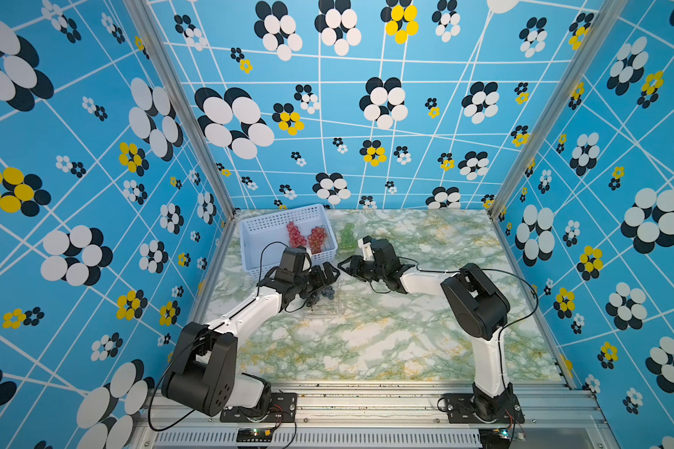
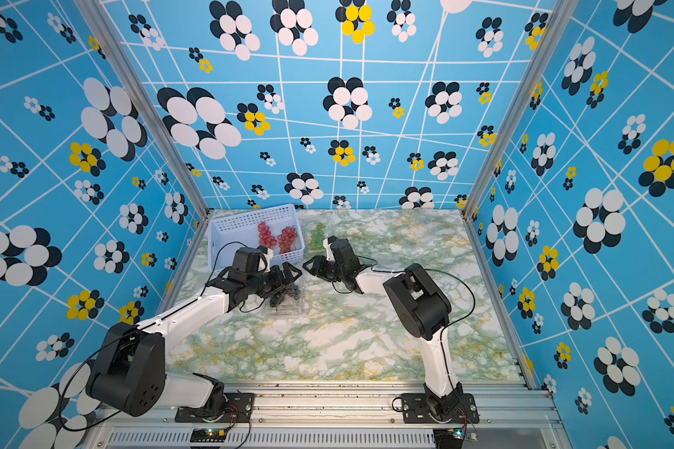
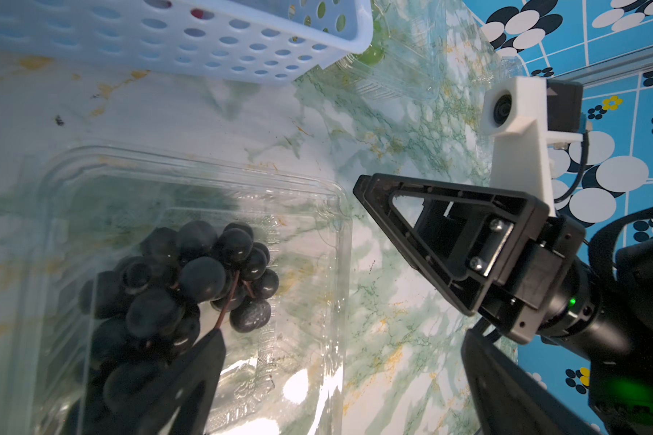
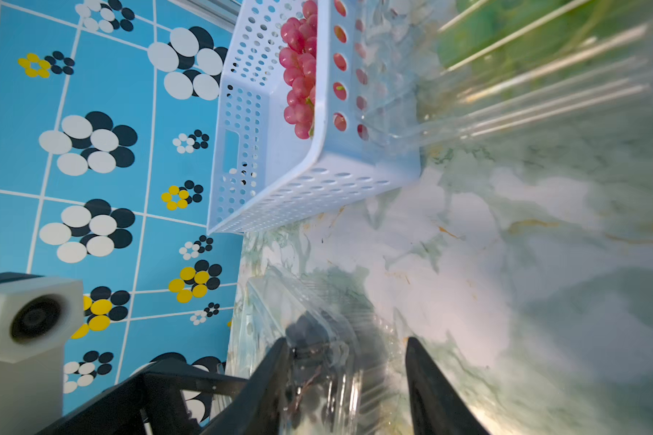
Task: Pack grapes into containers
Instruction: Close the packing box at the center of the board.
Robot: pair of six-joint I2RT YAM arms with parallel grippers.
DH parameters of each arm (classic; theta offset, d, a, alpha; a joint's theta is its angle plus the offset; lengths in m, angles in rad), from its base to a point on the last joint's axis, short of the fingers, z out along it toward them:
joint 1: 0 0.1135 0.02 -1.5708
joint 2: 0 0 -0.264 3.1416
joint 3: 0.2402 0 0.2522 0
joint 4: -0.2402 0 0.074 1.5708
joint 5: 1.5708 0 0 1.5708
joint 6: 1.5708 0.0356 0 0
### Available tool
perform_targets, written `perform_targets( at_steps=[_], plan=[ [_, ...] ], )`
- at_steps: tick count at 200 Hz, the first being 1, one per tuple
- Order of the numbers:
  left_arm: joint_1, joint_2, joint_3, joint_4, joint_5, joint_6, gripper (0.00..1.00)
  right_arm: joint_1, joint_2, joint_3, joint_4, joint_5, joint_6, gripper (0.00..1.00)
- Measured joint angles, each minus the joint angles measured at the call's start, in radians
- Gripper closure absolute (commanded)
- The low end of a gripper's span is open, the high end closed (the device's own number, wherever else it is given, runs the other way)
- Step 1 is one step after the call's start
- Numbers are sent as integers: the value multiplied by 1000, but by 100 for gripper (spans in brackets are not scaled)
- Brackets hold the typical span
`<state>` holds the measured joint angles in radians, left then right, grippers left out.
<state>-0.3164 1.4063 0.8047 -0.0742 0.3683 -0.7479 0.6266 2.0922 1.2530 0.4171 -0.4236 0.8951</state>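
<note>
In the near clear container (image 3: pixel 342 226) lay the dark grapes (image 3: pixel 189 278). The left gripper (image 1: pixel 330 273) hung above them, spread wide and empty. The right gripper (image 1: pixel 345 266), jaws partly apart and holding nothing, sat just beside the box — closing the lid looked next, which calls for a clean catch on thin plastic.

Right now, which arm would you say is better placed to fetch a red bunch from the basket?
Left, probably: the left gripper is wide open over the clear container, right beside the basket with the red bunches, on its own side. The right gripper is narrower and points at that container.
</note>
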Motion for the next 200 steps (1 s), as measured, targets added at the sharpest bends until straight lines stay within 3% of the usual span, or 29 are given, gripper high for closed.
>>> perform_targets(
  at_steps=[200],
  plan=[
    [0, 11, -11, 29, -1, 1, 1, 0, 58, -30, 155, -40, 72, 68]
  ],
)
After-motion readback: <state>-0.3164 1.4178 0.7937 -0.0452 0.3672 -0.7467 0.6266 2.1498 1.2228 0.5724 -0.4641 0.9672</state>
